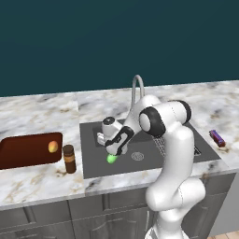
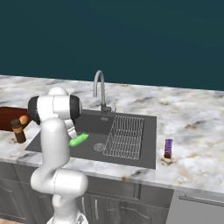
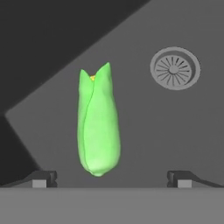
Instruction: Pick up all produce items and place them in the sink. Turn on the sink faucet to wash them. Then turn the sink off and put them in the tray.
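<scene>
Hand view: green vegetable lies nearest, lower centre of frame, flat on the dark grey sink floor. Its leafy tips point to the top of the frame, with a speck of yellow between them; the rounded end points to the bottom. The two dark fingertips stand far apart at lower left and lower right, the vegetable's rounded end between them, touching neither. End effector wide open, holding nothing. Round drain at upper right, apart from the vegetable.

Left base view: white arm bends down into the sink from lower right; the end effector hangs just above the vegetable at mid-frame, left of the drain. Faucet arches behind the arm. At left, the reddish-brown tray sits on the marble tabletop, with the orange-yellow fruit inside near its right end. Brown jar stands upright just right of the tray. Small purple-red bar lies at far right, beyond the sink.

Right base view: vegetable shows beside the arm, left of centre. Wire rack fills the right part of the basin. Faucet rises behind the sink's rear edge. Fruit, jar and tray at far left.
</scene>
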